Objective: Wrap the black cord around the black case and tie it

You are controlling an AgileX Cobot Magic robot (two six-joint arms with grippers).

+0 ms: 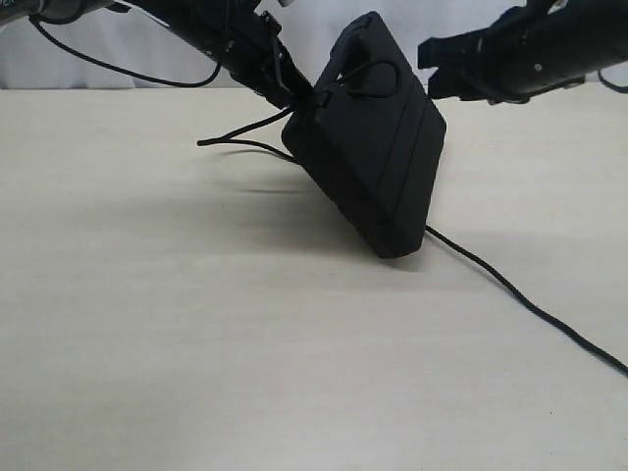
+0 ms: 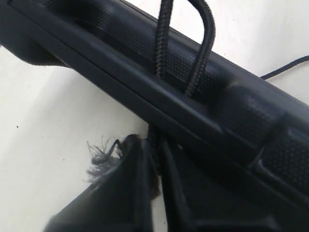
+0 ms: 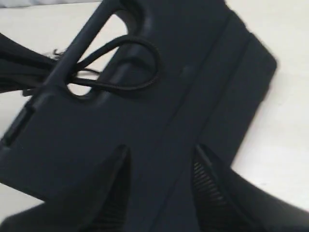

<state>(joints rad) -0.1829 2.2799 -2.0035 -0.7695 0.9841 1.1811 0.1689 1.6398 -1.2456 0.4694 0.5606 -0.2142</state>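
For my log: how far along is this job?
Done: the long thin black cord loops through the handle cutout of the flat matte black plastic case. In hand: the left end effector pinches the cord beside the case; the right end effector is open. Left: wrapping the body and tying; cord trails loose.

The case (image 1: 378, 147) stands tilted on one corner on the worktop (image 1: 196, 343), the cord (image 1: 520, 294) looped through its handle opening and trailing off to the front right. The left tool (image 1: 299, 98) meets its upper left edge; the right tool (image 1: 432, 69) hangs apart.
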